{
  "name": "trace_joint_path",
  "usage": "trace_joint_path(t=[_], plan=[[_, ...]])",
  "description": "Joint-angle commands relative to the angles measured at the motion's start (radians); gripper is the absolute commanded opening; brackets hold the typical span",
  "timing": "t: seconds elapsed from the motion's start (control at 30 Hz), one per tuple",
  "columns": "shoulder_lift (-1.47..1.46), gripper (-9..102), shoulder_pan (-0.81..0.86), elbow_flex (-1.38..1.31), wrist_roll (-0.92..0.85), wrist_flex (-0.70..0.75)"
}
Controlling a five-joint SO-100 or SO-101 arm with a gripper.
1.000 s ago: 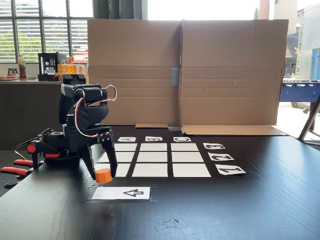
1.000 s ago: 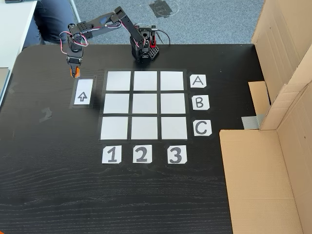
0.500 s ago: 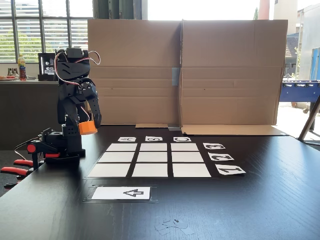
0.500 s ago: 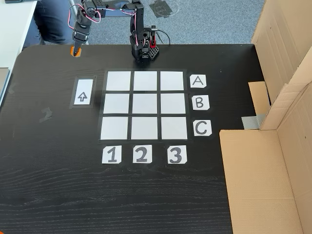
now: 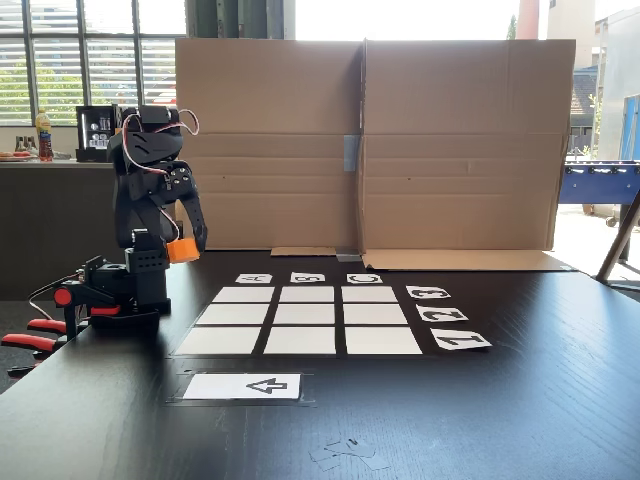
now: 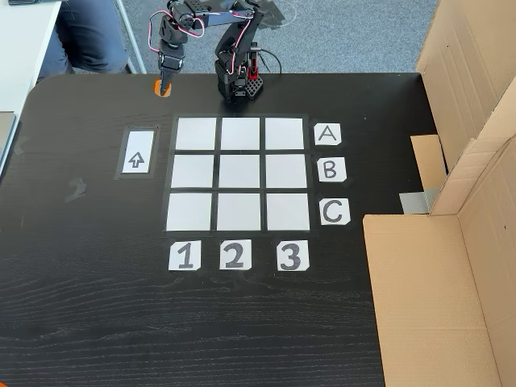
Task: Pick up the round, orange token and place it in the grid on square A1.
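Note:
My gripper (image 5: pixel 184 246) is shut on the orange token (image 5: pixel 181 251) and holds it well above the table, just in front of the arm's base. From above, the gripper (image 6: pixel 164 81) and token (image 6: pixel 164 87) hang over the table's far edge, left of the base and beyond the grid. The grid (image 5: pixel 300 316) (image 6: pixel 238 173) of nine white cells lies bare. Square A1 (image 6: pixel 196 133) is the top-left cell from above; in the front fixed view A1 (image 5: pixel 216 340) is the near-left cell.
A white arrow card (image 5: pixel 243 386) (image 6: pixel 136 152) lies beside the grid. The arm's base (image 5: pixel 120 295) (image 6: pixel 239 85) is clamped at the table edge. Cardboard walls (image 5: pixel 370 140) (image 6: pixel 472 145) bound one side. Someone's legs (image 6: pixel 89 36) are beyond the table.
The gripper lifted the token from the table by the arrow card, swung up and back, then moved closer to the base, rightward in the view from above.

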Motion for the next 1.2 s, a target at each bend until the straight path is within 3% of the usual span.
trace_joint_path(t=[0.0, 0.43, 1.17], plan=[[0.107, 1, -0.044, 0.098, -0.005, 0.002], [0.215, 1, -0.144, 0.436, -0.009, -0.097], [-0.163, 0, -0.199, 0.476, -0.017, -0.331]])
